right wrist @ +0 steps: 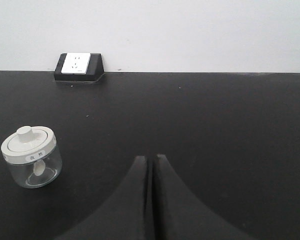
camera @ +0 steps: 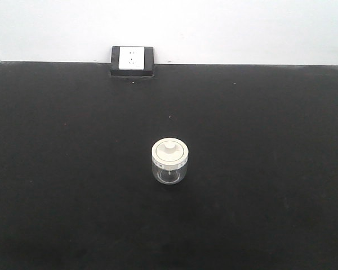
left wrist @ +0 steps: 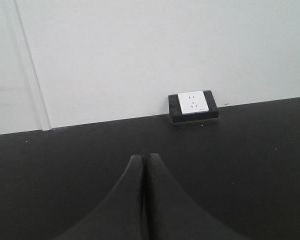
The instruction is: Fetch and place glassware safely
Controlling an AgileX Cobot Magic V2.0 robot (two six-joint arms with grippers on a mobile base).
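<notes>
The glassware, a squat clear jar (camera: 169, 162) with a cream-white knobbed lid, stands upright in the middle of the black table (camera: 259, 169). In the right wrist view the jar (right wrist: 31, 157) sits at the left, well clear of my right gripper (right wrist: 151, 157), whose black fingers are shut with nothing between them. My left gripper (left wrist: 143, 156) is also shut and empty, pointing at the back wall; the jar does not show in that view. Neither gripper appears in the front view.
A white wall socket in a black housing (camera: 132, 61) sits at the table's back edge against the white wall, also visible as the socket (left wrist: 193, 105) and the socket (right wrist: 77, 65) from the wrists.
</notes>
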